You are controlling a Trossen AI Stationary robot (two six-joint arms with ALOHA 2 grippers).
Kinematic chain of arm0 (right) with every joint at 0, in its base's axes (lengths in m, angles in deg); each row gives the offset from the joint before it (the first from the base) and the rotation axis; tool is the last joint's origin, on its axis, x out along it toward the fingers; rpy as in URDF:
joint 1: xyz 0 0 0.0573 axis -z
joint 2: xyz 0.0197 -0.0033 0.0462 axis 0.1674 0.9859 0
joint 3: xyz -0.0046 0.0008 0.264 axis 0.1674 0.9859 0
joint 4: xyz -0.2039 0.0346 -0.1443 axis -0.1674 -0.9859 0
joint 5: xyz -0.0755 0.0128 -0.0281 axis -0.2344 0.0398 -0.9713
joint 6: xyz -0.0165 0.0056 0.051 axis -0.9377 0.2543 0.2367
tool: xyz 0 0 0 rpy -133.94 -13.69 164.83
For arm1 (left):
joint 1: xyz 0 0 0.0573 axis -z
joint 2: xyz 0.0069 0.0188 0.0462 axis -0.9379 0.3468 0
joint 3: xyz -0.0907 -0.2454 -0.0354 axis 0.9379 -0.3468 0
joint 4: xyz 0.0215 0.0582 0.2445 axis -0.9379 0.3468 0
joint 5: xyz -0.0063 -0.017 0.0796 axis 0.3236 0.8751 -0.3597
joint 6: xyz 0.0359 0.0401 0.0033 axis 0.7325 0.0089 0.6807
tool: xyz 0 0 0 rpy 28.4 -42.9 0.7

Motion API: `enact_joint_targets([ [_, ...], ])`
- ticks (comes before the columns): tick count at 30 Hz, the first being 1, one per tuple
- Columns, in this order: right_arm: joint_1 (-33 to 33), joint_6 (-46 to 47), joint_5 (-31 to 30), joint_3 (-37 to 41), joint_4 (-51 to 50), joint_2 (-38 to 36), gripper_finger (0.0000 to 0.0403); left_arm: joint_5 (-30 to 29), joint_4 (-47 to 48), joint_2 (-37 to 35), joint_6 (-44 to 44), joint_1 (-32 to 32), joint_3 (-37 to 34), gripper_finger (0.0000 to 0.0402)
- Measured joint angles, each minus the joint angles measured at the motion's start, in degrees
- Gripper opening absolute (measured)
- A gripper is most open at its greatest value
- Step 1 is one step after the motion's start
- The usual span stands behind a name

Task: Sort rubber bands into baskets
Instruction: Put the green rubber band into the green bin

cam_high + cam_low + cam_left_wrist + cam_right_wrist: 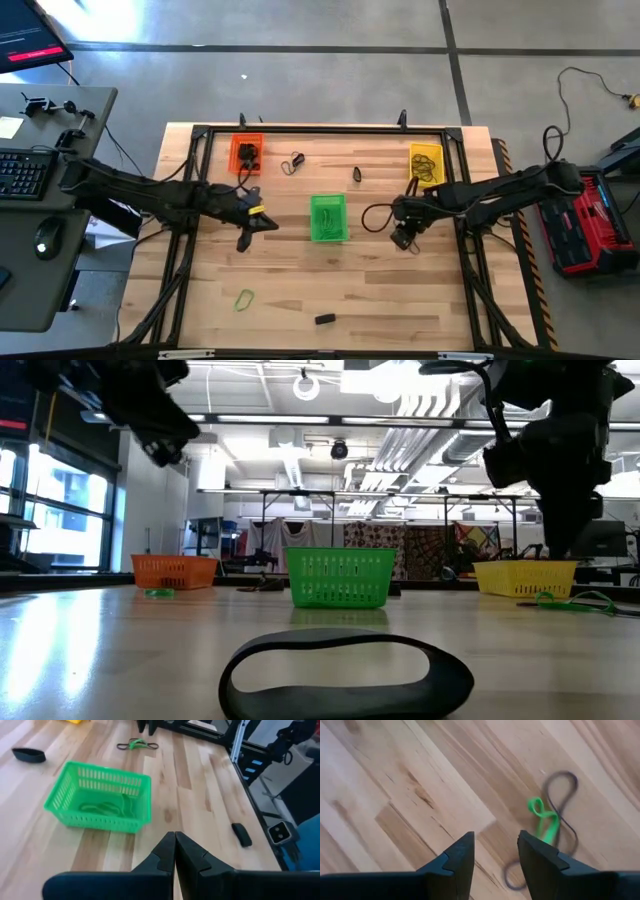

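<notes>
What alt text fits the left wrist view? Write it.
The left gripper's shut fingers hover over a wood table, empty. Ahead sits a green basket holding green bands; loose bands lie beyond.

A pale wooden table (290, 290) carries three baskets (328, 218) and scattered rubber bands (244, 298).

The orange basket (247, 153) holds dark bits too small to identify. The yellow basket (426, 164) contents likewise. Green-and-black tangle (551, 827) blurred
</notes>
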Motion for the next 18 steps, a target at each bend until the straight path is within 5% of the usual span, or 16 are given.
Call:
enact_joint_targets([
  [18,0.00,-1.48,-2.45,0.00,-5.31,9.62,0.0138,-6.40,-1.69,-3.87,-6.31,3.86,-4.80,0.0000],
])
